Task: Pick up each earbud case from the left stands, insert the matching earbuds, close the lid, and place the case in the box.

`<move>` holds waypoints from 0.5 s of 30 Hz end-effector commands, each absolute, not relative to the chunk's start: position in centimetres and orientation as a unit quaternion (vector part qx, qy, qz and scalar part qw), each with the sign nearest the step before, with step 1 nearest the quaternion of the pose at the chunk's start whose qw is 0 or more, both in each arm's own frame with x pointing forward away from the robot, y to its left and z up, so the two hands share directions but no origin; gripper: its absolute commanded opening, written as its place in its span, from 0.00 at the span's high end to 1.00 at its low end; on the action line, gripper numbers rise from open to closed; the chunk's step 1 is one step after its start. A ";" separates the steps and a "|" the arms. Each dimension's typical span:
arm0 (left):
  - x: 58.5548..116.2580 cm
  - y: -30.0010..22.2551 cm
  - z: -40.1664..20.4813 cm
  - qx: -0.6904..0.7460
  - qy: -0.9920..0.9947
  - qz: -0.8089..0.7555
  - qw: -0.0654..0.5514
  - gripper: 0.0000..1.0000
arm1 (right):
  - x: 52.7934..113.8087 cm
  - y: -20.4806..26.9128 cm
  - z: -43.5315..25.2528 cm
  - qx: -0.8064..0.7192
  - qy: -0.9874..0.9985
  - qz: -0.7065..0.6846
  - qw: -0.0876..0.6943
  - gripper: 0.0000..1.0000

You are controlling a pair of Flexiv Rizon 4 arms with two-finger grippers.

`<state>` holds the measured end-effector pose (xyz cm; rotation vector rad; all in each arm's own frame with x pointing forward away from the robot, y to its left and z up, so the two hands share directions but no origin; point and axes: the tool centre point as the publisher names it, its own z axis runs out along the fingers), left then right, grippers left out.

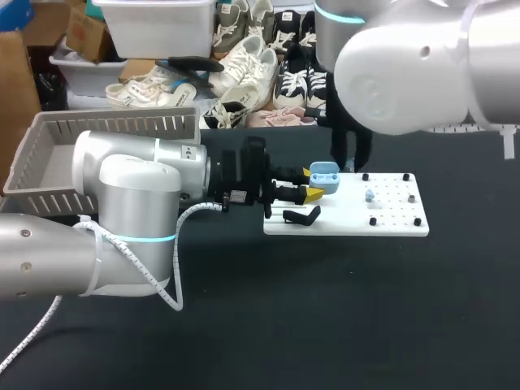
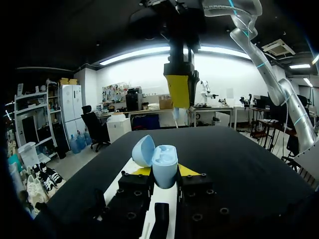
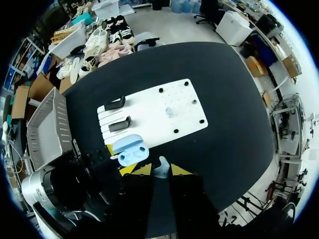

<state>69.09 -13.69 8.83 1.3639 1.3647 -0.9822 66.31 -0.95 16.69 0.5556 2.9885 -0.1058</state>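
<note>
Evidently the left gripper (image 1: 314,184), at the centre of the frame, clamps the open case (image 2: 164,165) steady so the right gripper (image 3: 160,173), pinching 1 earbud (image 3: 160,167), can seat it

Case (image 1: 323,175) at board's (image 1: 392,221) edge, basket (image 1: 114,123) beyond

**Tally on the worktop (image 1: 325,309)**

I count one open blue earbud case (image 3: 130,151), two earbuds, namely a first earbud (image 3: 169,111) and a second earbud (image 3: 160,169), two black stands (image 3: 115,103), one white board (image 3: 149,107) and one grey box (image 3: 47,132).
</note>
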 end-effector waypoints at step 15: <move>68.9 -13.7 8.8 0.555 0.557 -0.399 0.472 1.00 | 67.0 1.2 15.8 0.166 0.984 -0.039 0.049 1.00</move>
